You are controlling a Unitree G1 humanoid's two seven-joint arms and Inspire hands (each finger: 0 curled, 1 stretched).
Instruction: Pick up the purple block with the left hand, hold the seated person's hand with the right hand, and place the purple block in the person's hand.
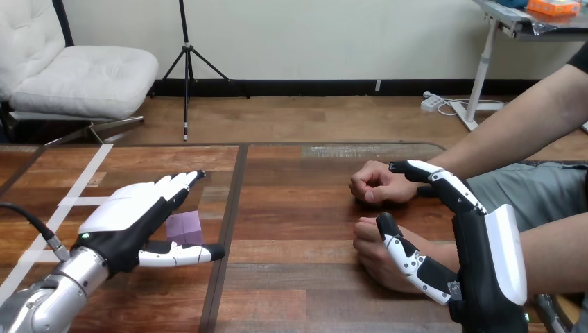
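Observation:
The purple block [186, 227] lies on the wooden table [298, 229], left of its middle seam. My left hand [132, 215] is open right at the block, fingers straight past its far left side and thumb [182, 254] stretched along its near side; the thumb hides the block's near lower edge. The person's two hands rest on the table at the right: a far one [374, 184] closed in a fist and a near one [374, 258]. My right hand [485, 263] is open beside them, its fingers [444, 182] reaching toward the far wrist, its thumb [405, 253] over the near hand, not curled round it.
White tape lines [76, 201] cross the table's left part. A dark seam [236, 201] splits the tabletop just right of the block. The person's forearms [513, 132] come in from the right edge.

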